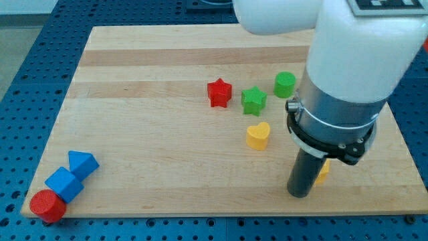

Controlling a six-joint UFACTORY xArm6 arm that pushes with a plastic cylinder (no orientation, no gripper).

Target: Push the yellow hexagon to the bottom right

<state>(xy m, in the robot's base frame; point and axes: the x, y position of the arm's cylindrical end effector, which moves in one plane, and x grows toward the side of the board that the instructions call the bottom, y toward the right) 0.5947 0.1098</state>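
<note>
The yellow hexagon shows only as a small yellow sliver at the view's lower right, mostly hidden behind my rod. My tip rests on the board just to the left of and slightly below that sliver, seemingly touching it. A yellow heart lies up and to the left of my tip, apart from it. The white and grey arm body fills the view's upper right.
A red star, a green star and a green cylinder sit in a row near the middle right. A blue triangle, a blue cube and a red cylinder cluster at the bottom left corner. The board's bottom edge runs close below my tip.
</note>
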